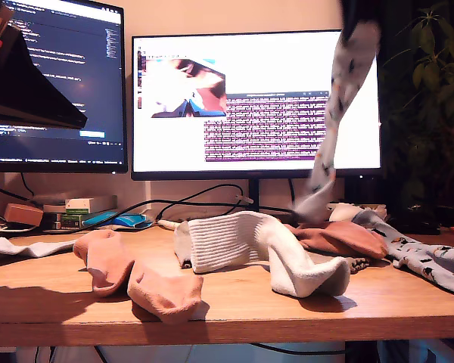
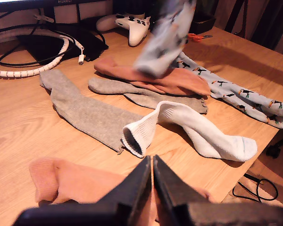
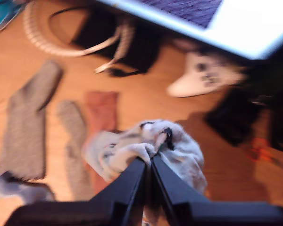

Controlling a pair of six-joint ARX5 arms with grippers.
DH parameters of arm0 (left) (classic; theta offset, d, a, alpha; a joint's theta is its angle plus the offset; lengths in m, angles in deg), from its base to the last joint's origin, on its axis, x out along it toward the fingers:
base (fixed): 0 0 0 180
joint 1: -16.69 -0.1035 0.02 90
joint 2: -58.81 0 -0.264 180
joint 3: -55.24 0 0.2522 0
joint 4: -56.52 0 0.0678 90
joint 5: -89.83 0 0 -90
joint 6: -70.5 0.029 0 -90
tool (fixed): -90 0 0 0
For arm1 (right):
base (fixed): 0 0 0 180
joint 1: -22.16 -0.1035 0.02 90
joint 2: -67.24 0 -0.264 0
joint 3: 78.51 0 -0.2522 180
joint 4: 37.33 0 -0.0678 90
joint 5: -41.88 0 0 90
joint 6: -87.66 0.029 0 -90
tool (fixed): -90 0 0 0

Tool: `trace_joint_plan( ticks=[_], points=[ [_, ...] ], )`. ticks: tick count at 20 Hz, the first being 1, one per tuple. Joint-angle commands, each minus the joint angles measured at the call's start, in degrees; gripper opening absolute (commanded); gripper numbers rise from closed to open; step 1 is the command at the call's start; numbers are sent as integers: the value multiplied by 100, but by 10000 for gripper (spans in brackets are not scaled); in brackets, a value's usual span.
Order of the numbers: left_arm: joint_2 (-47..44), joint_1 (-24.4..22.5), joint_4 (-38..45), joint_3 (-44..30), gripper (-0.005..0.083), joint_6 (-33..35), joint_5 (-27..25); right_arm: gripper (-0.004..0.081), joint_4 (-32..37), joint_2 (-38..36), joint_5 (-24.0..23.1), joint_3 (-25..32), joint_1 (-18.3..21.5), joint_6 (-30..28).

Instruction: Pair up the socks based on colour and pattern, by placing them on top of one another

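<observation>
At the wooden table's [image 1: 234, 306] near edge lies a salmon sock [image 1: 136, 274], below my first gripper [image 2: 152, 162], whose jaws are together and hold nothing. Beyond, a white ribbed sock [image 1: 250, 246]. Farther, my second gripper [image 3: 149, 162] is clamped on a dangling patterned sock [image 1: 340, 106] before the monitor [image 1: 257, 106].

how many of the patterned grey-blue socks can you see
2. One patterned sock hangs in the air from my second gripper, in front of the monitor. The other patterned sock lies flat on the desk at the exterior view's right. More could be hidden.
</observation>
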Motion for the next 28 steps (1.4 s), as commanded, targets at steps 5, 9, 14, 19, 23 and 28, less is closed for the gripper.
trace_joint_plan(
  ticks=[5, 9, 14, 19, 23, 28],
  points=[
    [24, 0, 50, -72, -19, 28, 7, -13, 11, -181, -142, -59, 369, 66],
    [24, 0, 50, -72, -19, 31, 7, -13, 109, -144, -151, -59, 562, 66],
    [31, 17, 205, -72, -19, 26, 11, -13, 636, -118, -149, -59, 691, 83],
    [396, 315, 874, -72, -19, 26, 4, -13, 479, -52, -262, -55, 688, 179],
    [599, 317, 1075, -72, -19, 26, 7, -13, 350, -219, -356, -55, 688, 205],
    [590, 310, 1141, -72, -19, 28, 7, -13, 219, -463, -358, -55, 658, 236]
  ],
)
